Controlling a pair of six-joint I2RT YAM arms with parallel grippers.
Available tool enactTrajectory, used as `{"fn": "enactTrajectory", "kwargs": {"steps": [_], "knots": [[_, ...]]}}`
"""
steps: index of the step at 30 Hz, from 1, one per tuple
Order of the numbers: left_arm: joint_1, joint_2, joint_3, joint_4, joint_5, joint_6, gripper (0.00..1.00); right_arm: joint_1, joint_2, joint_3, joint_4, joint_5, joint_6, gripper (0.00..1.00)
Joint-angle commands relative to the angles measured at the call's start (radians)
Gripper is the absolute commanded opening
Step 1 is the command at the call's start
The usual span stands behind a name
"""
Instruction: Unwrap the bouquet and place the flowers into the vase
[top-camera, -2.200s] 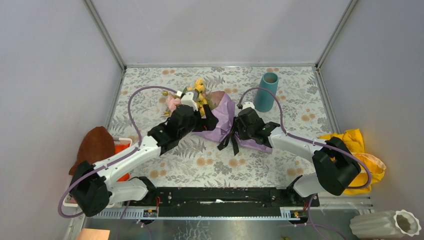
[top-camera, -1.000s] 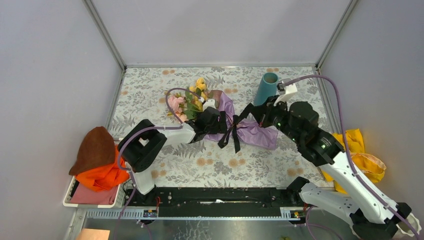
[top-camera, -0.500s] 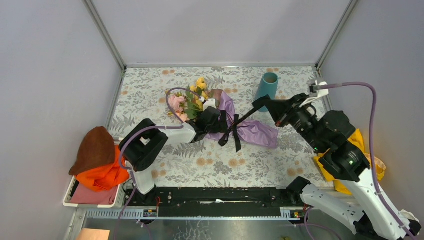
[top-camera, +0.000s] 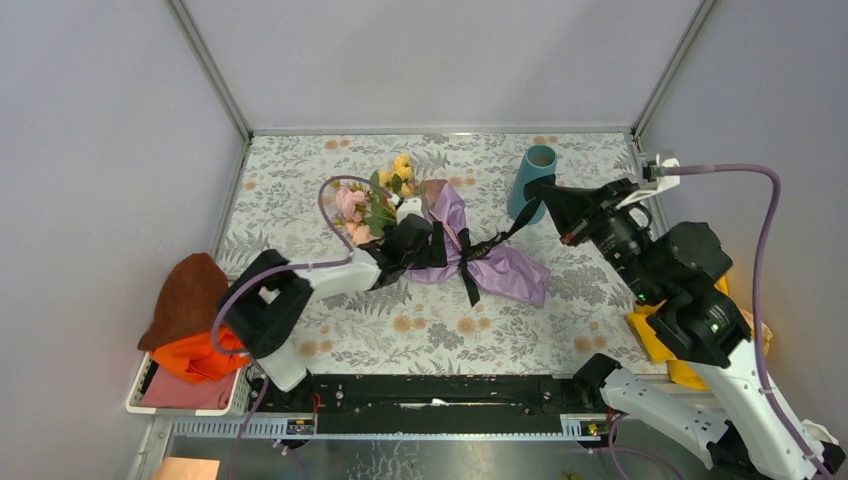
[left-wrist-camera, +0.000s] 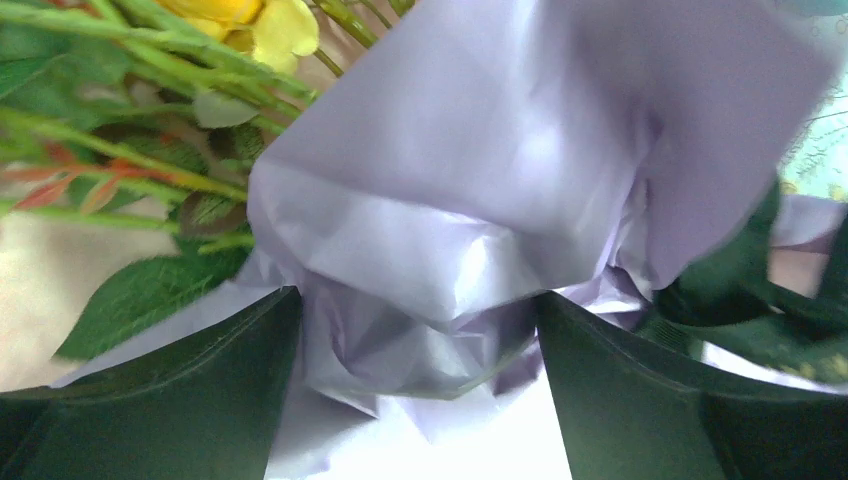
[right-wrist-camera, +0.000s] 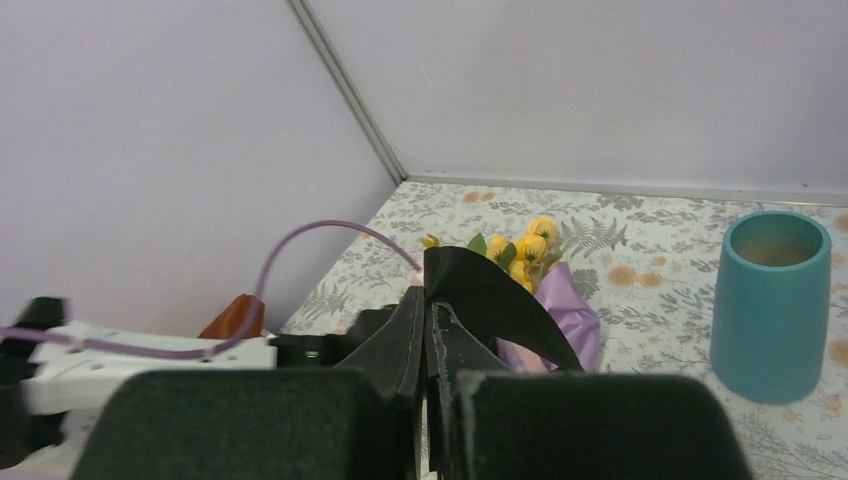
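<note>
Bouquet (top-camera: 450, 215) lies mid-desk (top-camera: 300, 190) on the leaf-print cover, heads to the far left and lilac paper tail fanning out to the near right. The flowers (top-camera: 365, 205), pink and yellow, poke out of the wrap's left end.

Left pincer (top-camera: 418, 240) sits low on the wrapped neck. In the left wrist view it is spread wide (left-wrist-camera: 418, 300), one dark finger on each side of the crinkled paper (left-wrist-camera: 480, 150), which bulges up between them and touches both.

Over on the right, the right pincer (top-camera: 548, 195) hangs above the desk just in front of the vase (top-camera: 532, 170), clamped tight on the black ribbon (top-camera: 495, 237). That strip runs slack and bent from the knot at the bouquet's waist up to the closed tips. The right wrist view confirms it: fingers together (right-wrist-camera: 428, 300), ribbon (right-wrist-camera: 500, 300) curling out between them.

The teal vase (right-wrist-camera: 770, 310) stands upright at the far right, mouth open, well apart from the flower heads.
</note>
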Motion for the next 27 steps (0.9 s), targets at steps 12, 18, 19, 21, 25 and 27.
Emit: {"fn": "enactTrajectory", "kwargs": {"steps": [12,18,19,21,25,27], "knots": [[-0.222,-0.491,-0.245,-0.037,-0.058,-0.018,0.94,0.006,0.193,-0.004,0.109,0.189,-0.092,0.0],[-0.27,-0.31,-0.207,0.027,-0.047,0.005,0.9,0.006,0.211,0.041,0.099,0.215,-0.128,0.01],[-0.281,-0.286,-0.19,0.028,-0.059,0.008,0.9,0.006,0.206,0.037,0.099,0.219,-0.13,0.01],[-0.301,-0.247,-0.158,0.034,-0.076,0.015,0.9,0.006,0.193,0.023,0.1,0.226,-0.133,0.02],[-0.31,-0.179,-0.1,0.021,-0.098,0.018,0.9,0.006,0.163,-0.011,0.102,0.236,-0.135,0.04],[-0.31,-0.148,-0.081,0.015,-0.102,0.014,0.9,0.006,0.153,-0.023,0.102,0.237,-0.139,0.05]]}}
